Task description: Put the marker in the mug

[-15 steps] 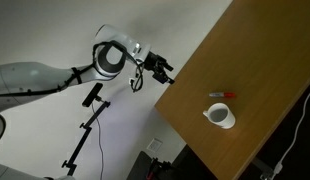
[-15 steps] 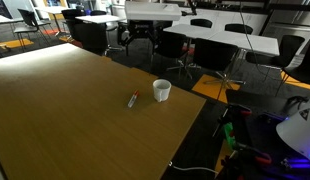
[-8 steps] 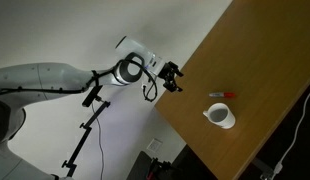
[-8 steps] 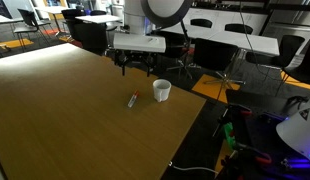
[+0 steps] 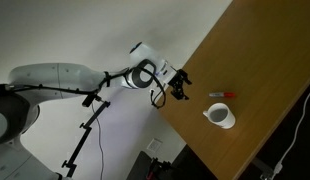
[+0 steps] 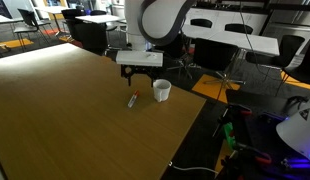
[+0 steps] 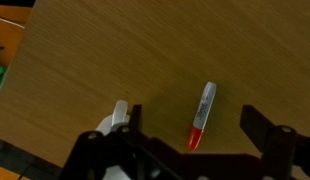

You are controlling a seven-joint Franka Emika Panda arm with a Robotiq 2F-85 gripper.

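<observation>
Red-and-white marker [image 7: 201, 115] lies flat on the wooden table [image 6: 65, 120], just left of the mug [image 6: 162, 91]. Above it hovers the gripper [image 6: 141, 72], jaws apart. Coming down off-centre, 1 finger could set the thin pen rolling or bump the mug

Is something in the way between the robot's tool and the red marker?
No, nothing visible is. The tool hangs open above the marker, with only air between them. The mug stands close beside the marker, and nothing lies between those two either.
</observation>
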